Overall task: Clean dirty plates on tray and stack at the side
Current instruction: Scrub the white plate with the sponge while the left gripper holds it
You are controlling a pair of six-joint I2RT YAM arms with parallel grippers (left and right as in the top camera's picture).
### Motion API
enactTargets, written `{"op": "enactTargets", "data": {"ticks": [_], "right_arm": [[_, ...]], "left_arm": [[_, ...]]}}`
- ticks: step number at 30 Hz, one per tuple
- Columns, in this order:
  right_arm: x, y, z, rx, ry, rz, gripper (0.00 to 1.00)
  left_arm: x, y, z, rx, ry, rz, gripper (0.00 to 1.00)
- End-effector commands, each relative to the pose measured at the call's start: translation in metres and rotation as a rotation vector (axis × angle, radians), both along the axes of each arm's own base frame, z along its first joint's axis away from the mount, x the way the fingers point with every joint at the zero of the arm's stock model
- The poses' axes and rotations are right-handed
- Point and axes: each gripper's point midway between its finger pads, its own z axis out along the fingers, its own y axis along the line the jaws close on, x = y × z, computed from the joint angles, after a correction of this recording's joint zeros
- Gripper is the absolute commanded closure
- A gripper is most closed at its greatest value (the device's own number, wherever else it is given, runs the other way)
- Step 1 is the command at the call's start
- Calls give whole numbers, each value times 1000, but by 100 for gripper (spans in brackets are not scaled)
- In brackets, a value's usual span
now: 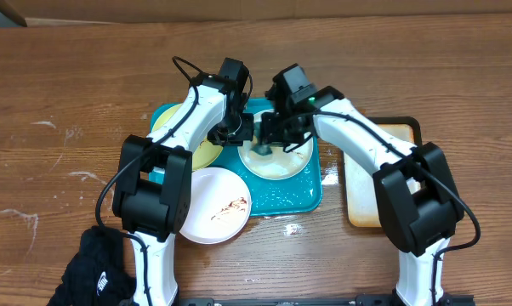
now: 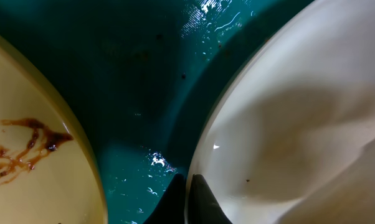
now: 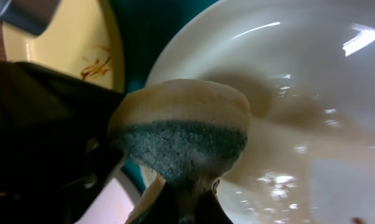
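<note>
Sponge (image 3: 181, 134) clamped tight in right gripper (image 3: 182, 200), pressed on white plate (image 3: 299, 93) straight ahead of fingertips, on tray (image 2: 150, 93). Left gripper (image 2: 186, 193) looks pinched on that plate's rim; yellow plate (image 2: 25, 155) sits apart, on its other side.

From above, the left arm (image 1: 188, 119) hides most of the round pale yellow-green plate (image 1: 161, 126) and one side of the round white plate with a brown smear (image 1: 226, 204). The right arm (image 1: 358, 136) covers part of the flat cream tray with a dark rim (image 1: 362, 200). The big teal-blue plastic tray (image 1: 294, 197) shows only in bits. The fuzzy black cloth (image 1: 99, 268) runs off the bottom edge.

The left wrist view shows just the dark tips of the left gripper (image 2: 186, 200), pinching the rim of the round white plate in the middle (image 2: 299, 124).

The right wrist view is blurry. The right gripper (image 3: 182, 208) is cut off under its green and tan sponge (image 3: 181, 130). The big dark shape (image 3: 44, 143) beside it is too blurred to name.
</note>
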Motion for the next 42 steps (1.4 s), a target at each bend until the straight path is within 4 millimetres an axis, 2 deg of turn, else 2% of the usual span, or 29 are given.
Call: {"op": "enactTargets", "data": {"ticks": [1,7,9,12,19,21,25,29,31,37,39,42], "right_arm": [[-3,8,3,-15,6,-23,96],[-6,-15,-18,-151,12,-97,96],[-5,-28,-30,-192,10,-129,96],[-5,-36,-46,-203,12,-145,96],[-7,-33,-64,-171,6,-211,96],[-6,-47,-69,-250,-7,-254,96],[-13,-100,-77,-492,-14,-321,96],[-17,-153,-75,-709,-20,-373,96],[-18,-168,-73,-770,-29,-385,96],[-14,-181,-64,-842,-59,-429,96],[-10,-177,-56,-832,-62,-437,96],[5,-163,-35,-800,-96,-440,96]], "left_arm": [[5,-4,4,-9,-14,5,96],[5,-4,4,-8,-12,5,96],[4,-4,4,-11,-9,5,96],[3,-5,4,-14,-4,5,96],[-1,-4,3,-8,9,5,96],[-1,-3,3,-8,10,5,96],[-1,-3,3,-7,10,5,96],[-1,-2,3,-2,8,5,96],[0,-1,3,3,7,6,96],[0,0,3,3,9,21,96],[0,0,3,3,10,21,96],[-1,0,3,4,13,21,96]]}}
